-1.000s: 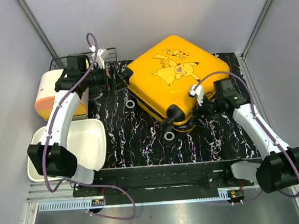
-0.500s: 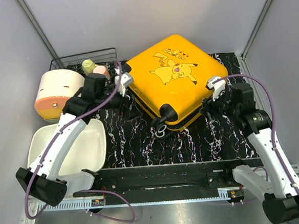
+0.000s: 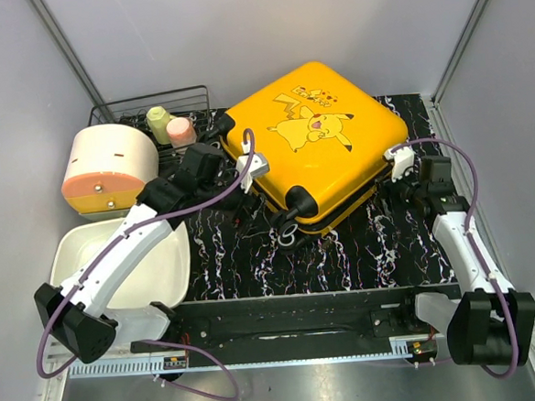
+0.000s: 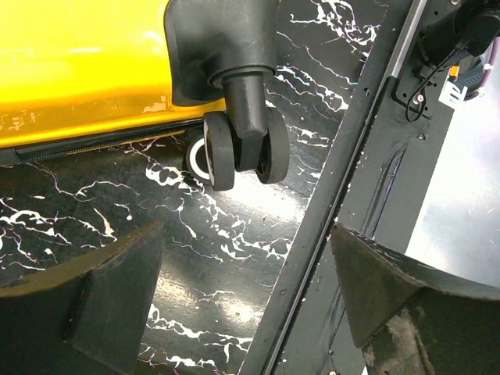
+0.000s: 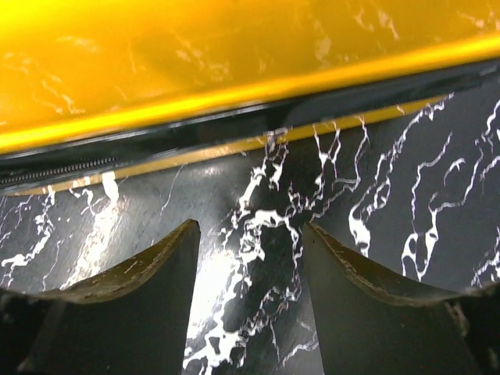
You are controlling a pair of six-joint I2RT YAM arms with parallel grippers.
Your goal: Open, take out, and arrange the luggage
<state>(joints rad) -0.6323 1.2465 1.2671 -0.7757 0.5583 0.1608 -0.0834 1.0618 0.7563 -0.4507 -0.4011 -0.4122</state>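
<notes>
Luggage [image 3: 314,142] closed, lying flat on the black marbled mat [image 3: 344,250], upper centre of the top view. Left gripper [image 4: 246,230] spread wide with nothing in it, a black wheel [image 4: 242,148] just ahead. Right gripper [image 5: 250,226] parted and empty, facing the zip seam [image 5: 62,172] at the luggage's right edge.

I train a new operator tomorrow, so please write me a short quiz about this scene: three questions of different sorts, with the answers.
1. True or false: the yellow suitcase lies closed on the black mat.
2. What is just ahead of the open left pincer? A) a black double wheel B) the white tray C) the round box
3. How many small containers stand in the wire basket?
Key: 1 true; 2 A; 3 two.
</notes>
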